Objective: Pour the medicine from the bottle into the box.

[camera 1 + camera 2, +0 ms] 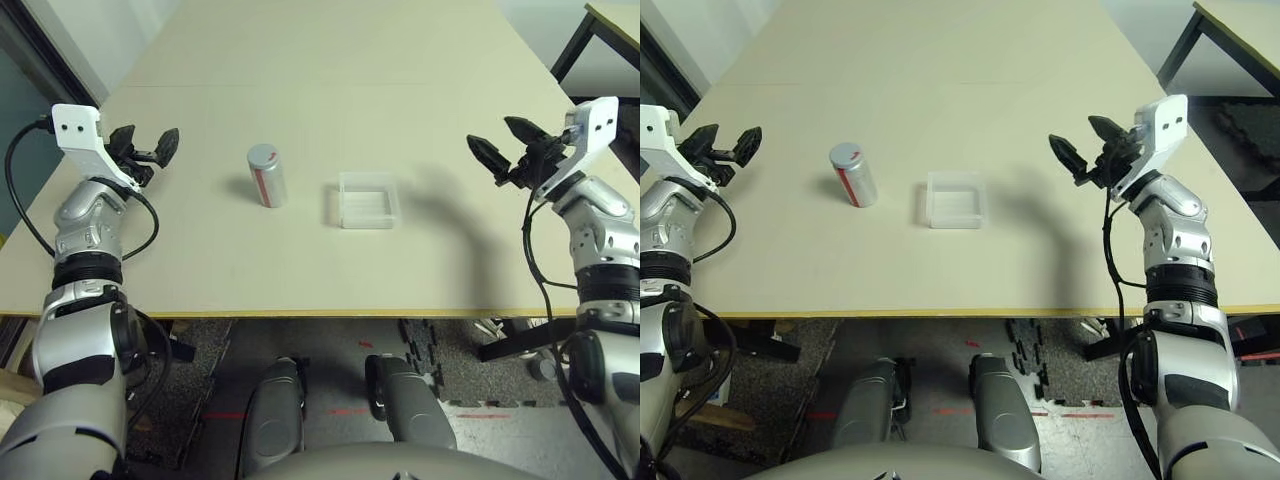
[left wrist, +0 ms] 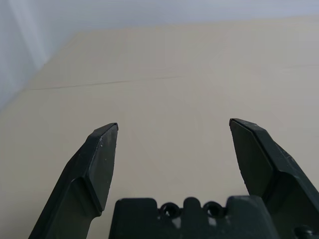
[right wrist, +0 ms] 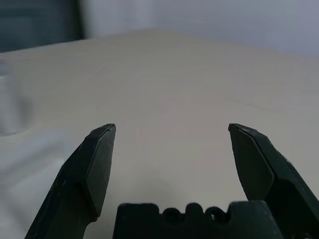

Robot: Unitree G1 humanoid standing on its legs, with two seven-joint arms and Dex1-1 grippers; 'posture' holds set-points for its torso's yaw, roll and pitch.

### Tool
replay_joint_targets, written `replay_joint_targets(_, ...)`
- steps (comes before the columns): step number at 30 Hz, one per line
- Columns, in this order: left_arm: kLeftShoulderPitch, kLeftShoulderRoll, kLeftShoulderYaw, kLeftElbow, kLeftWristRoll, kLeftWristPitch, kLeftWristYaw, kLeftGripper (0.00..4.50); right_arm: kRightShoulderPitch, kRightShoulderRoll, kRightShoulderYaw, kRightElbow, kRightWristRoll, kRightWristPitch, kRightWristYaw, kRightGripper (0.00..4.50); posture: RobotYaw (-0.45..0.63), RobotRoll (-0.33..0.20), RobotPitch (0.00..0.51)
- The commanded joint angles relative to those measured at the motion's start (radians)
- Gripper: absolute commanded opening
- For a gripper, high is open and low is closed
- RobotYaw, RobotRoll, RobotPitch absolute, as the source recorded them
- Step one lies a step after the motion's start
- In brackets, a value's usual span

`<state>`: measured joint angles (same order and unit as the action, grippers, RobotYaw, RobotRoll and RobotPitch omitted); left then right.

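Beyond the pale wooden table's near edge (image 1: 300, 313) sits the shallow, square, clear plastic box (image 1: 367, 203), its open side up. It looks light, so a brush from a passing finger could slide it out from under the pour. To its left and just farther off, apart from it, the silver-grey cylindrical bottle with a red stripe (image 1: 269, 183) stands upright. A grey lid (image 1: 262, 156) appears to cover its top; if it is on, tipping would release nothing, and twisting it without a firm hold would probably spin the bottle. A low, off-centre push could topple that narrow body. Farthest out, the 2 black grippers move empty at either side, the left (image 1: 148, 138) and the right (image 1: 494, 133), each with its 2 fingers spread wide apart. The robot's likely next step is gripping the bottle; tilting too fast later could scatter the medicine past the box's low walls.
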<state>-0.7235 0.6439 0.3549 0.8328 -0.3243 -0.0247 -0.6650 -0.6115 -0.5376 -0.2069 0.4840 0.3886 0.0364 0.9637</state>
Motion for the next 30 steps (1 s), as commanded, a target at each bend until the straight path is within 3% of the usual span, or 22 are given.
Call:
replay_joint_targets(1,0.073,-0.004,0.004,-0.150,-0.053,0.094,-0.046,4.48,0.041,-0.002,0.051,-0.086,0.023,0.018,0.108,4.50,-0.07,0.000,0.131)
replay_joint_targets(10,0.303,-0.032,-0.001,-0.605,-0.191,0.332,-0.070,4.48,0.103,-0.017,0.156,-0.249,0.038,0.108,0.255,4.50,-0.05,0.000,0.131)
replay_joint_targets(15,0.403,-0.067,-0.014,-0.778,-0.229,0.390,-0.061,4.48,0.101,-0.002,0.187,-0.264,0.029,0.123,0.269,4.50,-0.04,0.000,0.136)
replay_joint_targets(21,0.484,-0.147,-0.054,-0.872,-0.200,0.350,-0.027,4.48,0.096,0.014,0.216,-0.256,0.013,0.110,0.267,4.50,-0.04,0.000,0.141)
replay_joint_targets(30,0.516,-0.244,-0.126,-0.856,-0.103,0.233,0.043,4.48,0.103,0.019,0.227,-0.256,0.001,0.096,0.260,4.50,-0.06,0.000,0.148)
